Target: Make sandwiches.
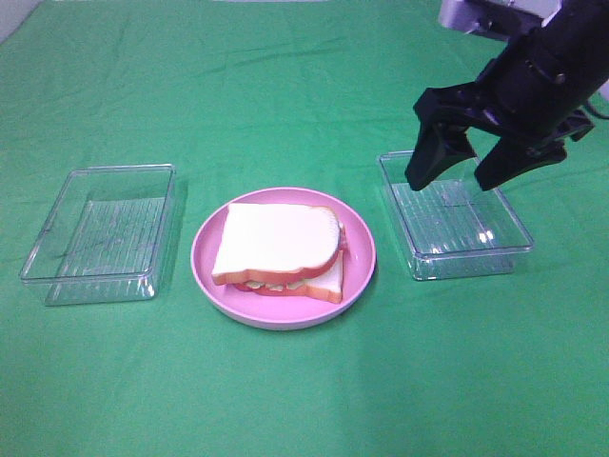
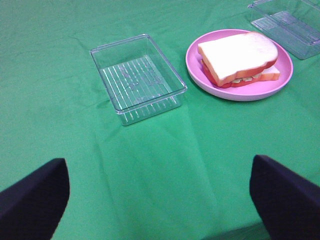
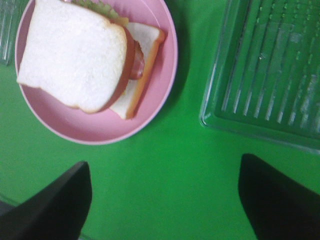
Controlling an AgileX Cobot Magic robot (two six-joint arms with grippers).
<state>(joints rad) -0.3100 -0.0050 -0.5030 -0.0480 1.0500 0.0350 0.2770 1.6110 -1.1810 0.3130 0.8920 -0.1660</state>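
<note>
Your sandwich (image 1: 279, 249) is sitting stacked on the pink plate (image 1: 219, 290) in the middle of the green cloth (image 1: 285, 86), top slice a bit skewed. Your right gripper (image 1: 460, 169) hangs spread wide above the right tray (image 1: 473, 259), holding nothing. Your left gripper (image 2: 160, 200) is spread too and empty, with the left tray (image 2: 137, 79) well ahead of it.
</note>
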